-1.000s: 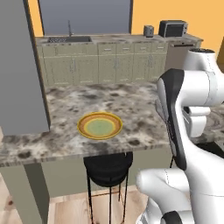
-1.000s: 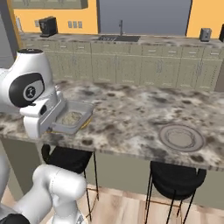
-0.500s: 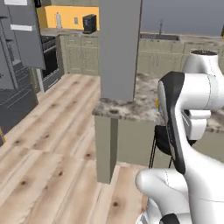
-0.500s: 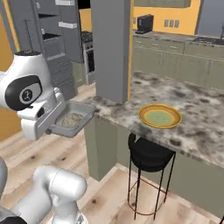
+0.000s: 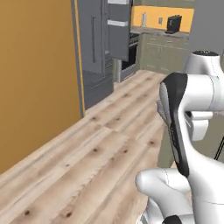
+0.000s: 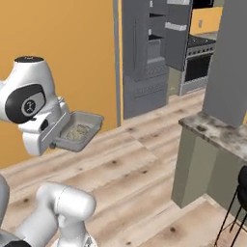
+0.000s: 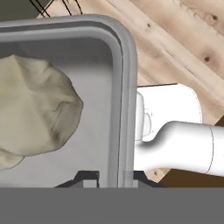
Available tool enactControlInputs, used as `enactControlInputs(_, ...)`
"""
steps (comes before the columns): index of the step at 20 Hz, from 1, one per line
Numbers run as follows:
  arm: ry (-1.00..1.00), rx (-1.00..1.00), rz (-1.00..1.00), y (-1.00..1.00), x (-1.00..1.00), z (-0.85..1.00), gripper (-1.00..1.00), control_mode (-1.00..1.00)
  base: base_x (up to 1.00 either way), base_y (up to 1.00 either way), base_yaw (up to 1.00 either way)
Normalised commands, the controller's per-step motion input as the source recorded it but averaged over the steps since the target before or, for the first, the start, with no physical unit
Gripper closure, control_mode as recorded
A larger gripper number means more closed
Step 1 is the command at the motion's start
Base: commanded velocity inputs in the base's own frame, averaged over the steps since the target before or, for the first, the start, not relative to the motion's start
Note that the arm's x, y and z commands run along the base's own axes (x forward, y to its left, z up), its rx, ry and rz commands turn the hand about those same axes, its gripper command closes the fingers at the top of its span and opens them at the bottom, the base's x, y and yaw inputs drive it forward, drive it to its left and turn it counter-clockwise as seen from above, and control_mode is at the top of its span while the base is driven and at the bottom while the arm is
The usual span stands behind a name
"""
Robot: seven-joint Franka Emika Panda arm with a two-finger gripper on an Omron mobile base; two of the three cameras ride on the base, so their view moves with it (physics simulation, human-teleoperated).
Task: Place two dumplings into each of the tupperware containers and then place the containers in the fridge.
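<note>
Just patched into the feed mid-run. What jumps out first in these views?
The grey tupperware container, with pale dumplings inside, is held out level above the wooden floor, its rim pinched in the hand. Ahead stands the grey fridge, doors open, beside the big orange wall. A marble counter sits at the right.

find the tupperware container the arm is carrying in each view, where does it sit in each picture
Left base view: I can't pick it out here; the white arm stands at the right.
Right base view: the tupperware container is at left-centre, held out from the gripper, dumplings inside.
Hand view: its grey rim runs down the middle, a dumpling at left.
Shared landmark: the fridge.
</note>
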Motion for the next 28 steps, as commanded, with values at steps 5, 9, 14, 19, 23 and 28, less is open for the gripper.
enactControlInputs(5,0.0,0.0,0.0,0.0,0.0,0.0,1.0,1.0,0.61,1.0,-0.25)
enactControlInputs(9,0.0,0.0,0.0,0.0,0.0,0.0,1.0,1.0,0.77,1.0,-0.56)
enactControlInputs(14,0.0,0.0,0.0,0.0,0.0,0.0,1.0,1.0,0.97,1.0,-0.51)
enactControlInputs(19,0.0,0.0,0.0,0.0,0.0,0.0,1.0,1.0,1.0,1.0,-0.51)
enactControlInputs(23,0.0,0.0,0.0,0.0,0.0,0.0,1.0,1.0,0.97,0.94,-0.57)
enactControlInputs(28,0.0,0.0,0.0,0.0,0.0,0.0,1.0,1.0,1.0,0.49,-0.36)
